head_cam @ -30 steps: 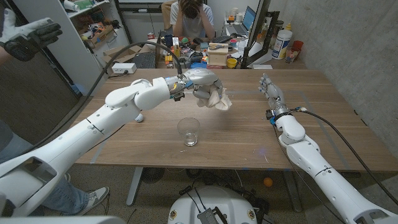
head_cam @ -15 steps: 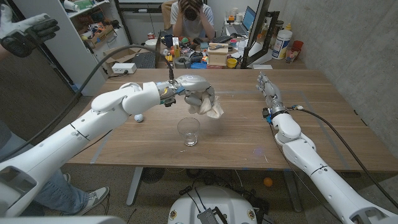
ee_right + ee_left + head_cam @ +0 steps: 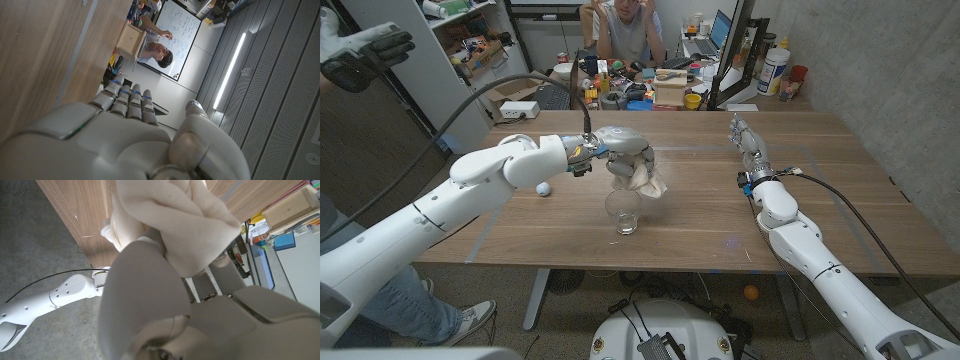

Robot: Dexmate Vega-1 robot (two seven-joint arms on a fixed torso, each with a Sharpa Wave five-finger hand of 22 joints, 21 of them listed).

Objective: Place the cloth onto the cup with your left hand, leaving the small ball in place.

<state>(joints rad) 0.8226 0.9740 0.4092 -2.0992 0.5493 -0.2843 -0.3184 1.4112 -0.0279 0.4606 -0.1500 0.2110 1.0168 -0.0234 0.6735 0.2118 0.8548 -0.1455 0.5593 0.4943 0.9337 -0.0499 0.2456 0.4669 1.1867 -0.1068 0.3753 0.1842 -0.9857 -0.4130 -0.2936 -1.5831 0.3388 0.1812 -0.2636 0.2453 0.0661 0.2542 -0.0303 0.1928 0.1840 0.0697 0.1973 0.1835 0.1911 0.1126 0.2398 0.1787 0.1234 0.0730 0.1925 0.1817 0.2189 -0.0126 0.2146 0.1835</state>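
Above the middle of the wooden surface (image 3: pixel 800 215): one left hand (image 3: pixel 623 150), fingers clenched on one crumpled cream cloth (image 3: pixel 642 180). The cloth hangs from the underside of the hand, its lower folds just over the rim of the cup, slightly to the far side of it; whether cloth and rim touch cannot be told from the head view. In the left wrist view the cloth (image 3: pixel 175 225) is bunched tightly against the fingers.

Item, one clear glass cup (image 3: pixel 623 211), upright, near the front-middle of the surface, nothing in it as far as can be seen.

Item, one small white ball (image 3: pixel 543 188), on the surface to the left of the cup, well apart from it, beside the left forearm.

Item, one right hand (image 3: pixel 745 136), at the right side of the surface, well apart from the cup, holding nothing, fingers extended side by side in the right wrist view (image 3: pixel 127 97).

Step in hand, as judged: lowering and releasing the cloth onto the cup. To do it well, centre the bundle over the mouth of the cup, bring it down until the folds settle across the rim, then loosen the fingers so the light cup is not nudged or tipped. Keep the forearm raised above the ball.

One person (image 3: pixel 625 22) sits behind the surface.
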